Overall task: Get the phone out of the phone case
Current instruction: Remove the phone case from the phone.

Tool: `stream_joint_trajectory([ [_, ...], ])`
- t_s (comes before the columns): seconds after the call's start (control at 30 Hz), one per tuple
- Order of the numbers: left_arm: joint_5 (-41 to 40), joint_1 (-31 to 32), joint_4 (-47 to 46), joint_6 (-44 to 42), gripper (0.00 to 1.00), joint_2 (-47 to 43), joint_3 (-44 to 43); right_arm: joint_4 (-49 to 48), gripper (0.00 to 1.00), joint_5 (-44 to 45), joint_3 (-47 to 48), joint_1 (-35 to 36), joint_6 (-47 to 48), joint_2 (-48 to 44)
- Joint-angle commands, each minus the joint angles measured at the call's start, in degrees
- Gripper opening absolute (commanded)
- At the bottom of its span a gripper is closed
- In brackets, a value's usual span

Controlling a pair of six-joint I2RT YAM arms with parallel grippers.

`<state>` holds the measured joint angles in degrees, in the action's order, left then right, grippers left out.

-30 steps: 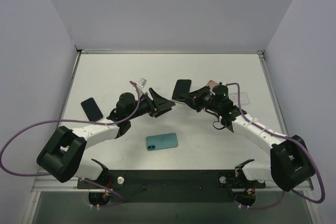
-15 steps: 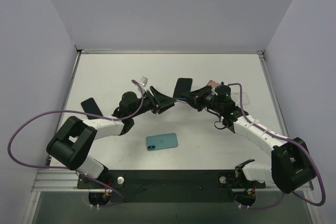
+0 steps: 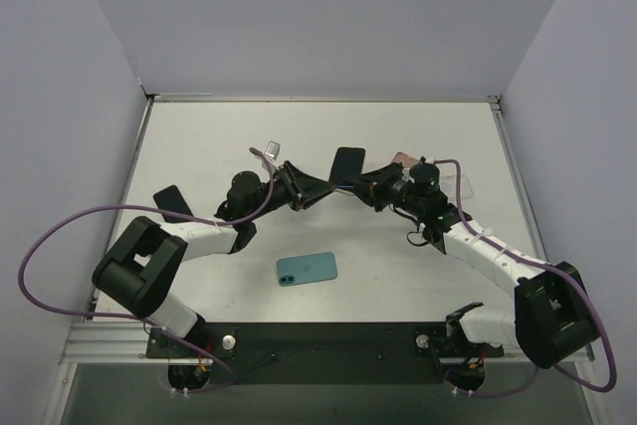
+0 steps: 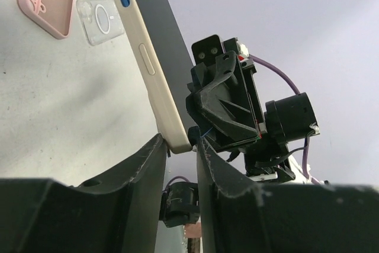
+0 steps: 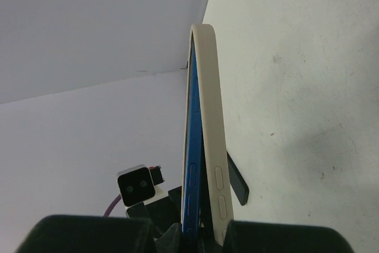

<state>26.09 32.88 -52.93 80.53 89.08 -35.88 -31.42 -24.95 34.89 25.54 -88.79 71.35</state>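
Note:
A blue phone (image 5: 190, 182) sits in a cream case (image 5: 213, 146), held on edge in the air between both arms. In the right wrist view the phone's blue edge stands slightly apart from the case near my right gripper (image 5: 204, 235), which is shut on the phone only. In the left wrist view my left gripper (image 4: 179, 152) is closing on the case's lower corner (image 4: 172, 131). From above, the dark phone face (image 3: 347, 166) tilts up between my left gripper (image 3: 317, 189) and my right gripper (image 3: 364, 184).
A teal phone (image 3: 307, 268) lies on the table near the front. A black phone (image 3: 169, 203) lies at the left, partly under my left arm. A pink case (image 3: 403, 158) and a clear case (image 3: 461, 186) lie behind my right arm.
My left gripper has moved slightly and is closing on the case's lower corner. The right gripper has lifted the phone slightly.

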Motion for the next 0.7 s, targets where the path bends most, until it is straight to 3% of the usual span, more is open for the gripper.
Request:
stream_joint_trajectory([
  [0.0, -0.4, -0.3, -5.3, 0.3, 0.33, 0.7, -2.4, -7.3, 0.00, -1.3, 0.0, -0.3, -0.5, -2.9],
  [0.13, -0.2, -0.3, -6.6, 1.1, 0.18, 1.4, -2.2, -8.1, 0.00, -1.7, -0.2, -0.3, -0.9, -2.8],
  [0.2, 0.2, -0.3, -6.8, 1.2, 0.00, 1.6, -2.3, -8.5, 0.00, -1.7, -0.5, -0.5, -1.8, -2.8],
  [0.3, 0.5, -0.4, -8.2, 1.4, 0.00, 1.5, -1.4, -13.2, 0.00, -3.0, -2.9, -1.9, -6.4, -2.2],
  [0.53, 1.7, -1.8, -9.7, 0.2, 0.00, 0.0, 3.3, -36.7, 0.00, -6.0, -8.0, -6.8, -22.6, 3.1],
  [0.67, 2.8, -3.2, -9.2, -1.3, 0.00, -0.3, 5.3, -41.8, 0.00, -5.7, -7.7, -6.9, -28.2, 4.0],
])
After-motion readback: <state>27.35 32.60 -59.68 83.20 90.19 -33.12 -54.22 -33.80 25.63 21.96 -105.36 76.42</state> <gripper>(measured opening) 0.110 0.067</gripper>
